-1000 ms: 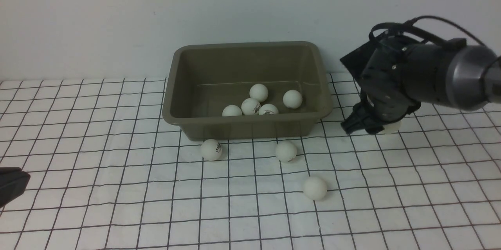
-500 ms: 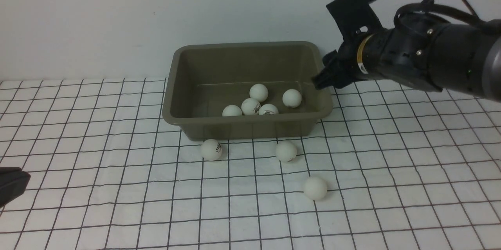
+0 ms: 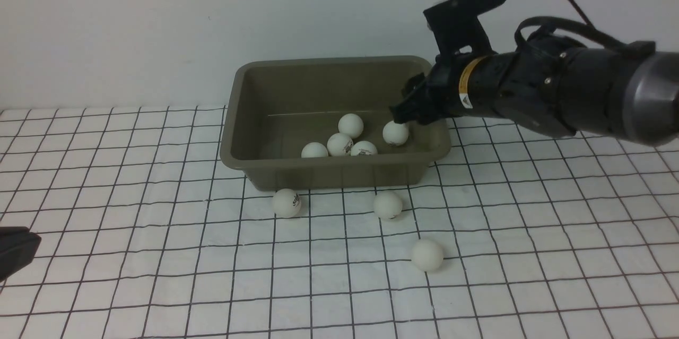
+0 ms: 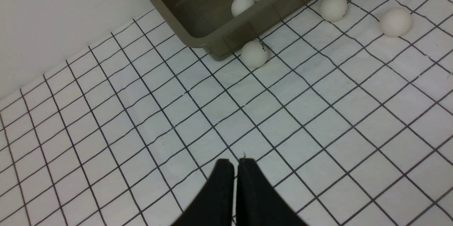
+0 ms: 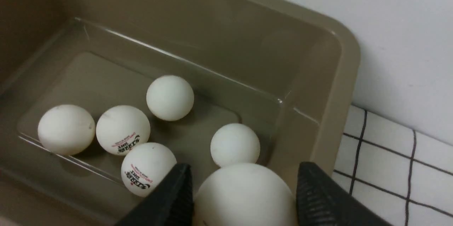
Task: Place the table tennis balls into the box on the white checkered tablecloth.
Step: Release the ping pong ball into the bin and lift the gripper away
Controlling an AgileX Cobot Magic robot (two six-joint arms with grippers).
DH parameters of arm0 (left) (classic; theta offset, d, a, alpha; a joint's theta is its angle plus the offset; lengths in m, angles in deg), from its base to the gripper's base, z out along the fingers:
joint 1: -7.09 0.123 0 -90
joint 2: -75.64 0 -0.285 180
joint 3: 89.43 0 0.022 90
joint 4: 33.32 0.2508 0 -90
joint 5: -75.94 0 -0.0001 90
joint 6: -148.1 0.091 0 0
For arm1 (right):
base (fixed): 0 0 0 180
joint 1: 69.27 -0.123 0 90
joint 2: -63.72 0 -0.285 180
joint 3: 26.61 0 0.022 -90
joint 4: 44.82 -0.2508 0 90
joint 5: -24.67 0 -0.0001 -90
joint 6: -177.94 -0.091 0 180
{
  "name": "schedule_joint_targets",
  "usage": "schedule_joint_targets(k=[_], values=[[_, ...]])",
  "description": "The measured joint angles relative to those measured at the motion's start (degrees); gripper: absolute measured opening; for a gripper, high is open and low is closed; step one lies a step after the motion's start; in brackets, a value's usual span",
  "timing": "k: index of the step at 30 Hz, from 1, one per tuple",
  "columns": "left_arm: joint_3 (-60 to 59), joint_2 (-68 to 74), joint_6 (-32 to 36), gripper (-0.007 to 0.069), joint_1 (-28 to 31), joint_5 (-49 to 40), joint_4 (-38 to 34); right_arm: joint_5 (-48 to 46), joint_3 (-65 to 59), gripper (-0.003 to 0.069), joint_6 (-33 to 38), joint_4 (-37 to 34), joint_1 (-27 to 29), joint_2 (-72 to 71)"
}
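While in one box [image 3: 329,61], five balls [image 3: 340,144]

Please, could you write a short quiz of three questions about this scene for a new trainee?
1. How many table tennis balls lie inside the box?
2. True or false: the left gripper is open.
3. What does the right gripper hold above the box? A) one ball B) the box rim C) nothing

Key: 1. five; 2. false, its jaws are shut together; 3. A
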Motion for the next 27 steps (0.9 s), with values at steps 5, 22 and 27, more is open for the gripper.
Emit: schedule_joint_targets(k=[5, 22, 27], values=[[0.00, 0.00, 0.00, -0.0004, 0.00, 0.00, 0.00, 1.11, 0.00, 0.0344, 0.00, 0.00, -0.27, 1.58], [0.00, 0.00, 0.00, -0.0004, 0.00, 0.29, 0.00, 3.87, 0.00, 0.0501, 2.57, 0.18, -3.35, 5.03], [0.00, 0.00, 0.00, -0.0004, 0.00, 0.29, -0.02, 2.30, 1.37, 0.0549, 2.39, 0.18, -3.40, 4.83]])
